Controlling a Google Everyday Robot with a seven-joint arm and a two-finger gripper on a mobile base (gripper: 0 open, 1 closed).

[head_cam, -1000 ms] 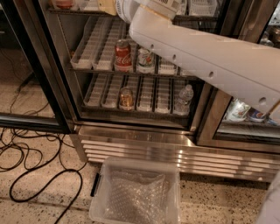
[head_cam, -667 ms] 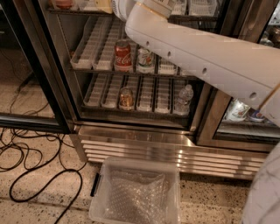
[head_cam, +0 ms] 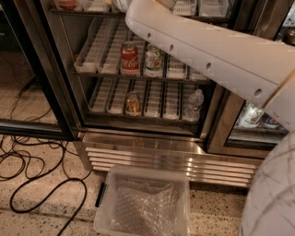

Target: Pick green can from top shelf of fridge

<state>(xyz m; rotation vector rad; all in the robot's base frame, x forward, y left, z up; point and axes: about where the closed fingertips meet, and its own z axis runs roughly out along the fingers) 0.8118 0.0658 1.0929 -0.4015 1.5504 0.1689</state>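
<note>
My arm (head_cam: 207, 50) stretches into the fridge (head_cam: 143, 147) toward the top shelf (head_cam: 85, 12). The gripper and green can are out of sight above, so I cannot tell its grip. The next move, I judge, is to close squarely on the can.

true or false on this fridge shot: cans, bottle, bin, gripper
1. The red cola can stands beside a white can on one rack. True.
2. The water bottle is left of the lower-rack can. False: it stands to its right.
3. The gripper holds the red cola can. False: the gripper is out of view; the arm runs off the top edge.
4. A clear bin sits on the floor before the fridge. True.
</note>
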